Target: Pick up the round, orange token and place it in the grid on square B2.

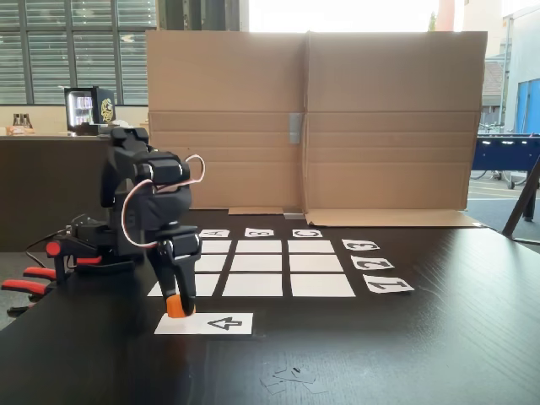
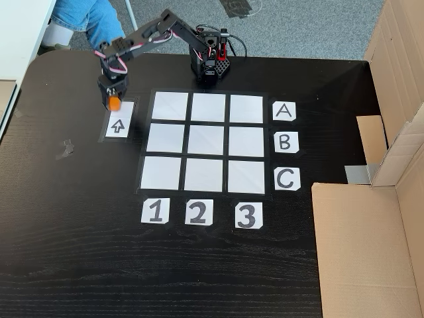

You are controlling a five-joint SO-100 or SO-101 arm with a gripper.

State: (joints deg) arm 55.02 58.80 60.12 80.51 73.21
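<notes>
The orange token [image 1: 175,306] [image 2: 114,103] sits at the end of the white arrow strip [image 1: 221,323] [image 2: 118,126], to the left of the grid in the overhead view. My black gripper [image 1: 177,304] [image 2: 114,101] points straight down over it, its fingers [image 1: 162,274] flanking the token and closed against its sides. The token's base looks level with the strip. The grid [image 1: 321,285] [image 2: 165,172] of white rectangles lies bare, and square B2 [image 1: 258,262] [image 2: 208,140] at its centre has nothing on it.
Paper labels A, B, C [image 2: 284,142] and 1, 2, 3 [image 2: 197,212] edge the grid. A cardboard wall [image 1: 380,118] [image 2: 371,245] stands beyond the letter side. The arm's base [image 2: 211,65] and red clamps [image 1: 25,283] are near the table edge. A person's leg [image 2: 86,20] shows off the table.
</notes>
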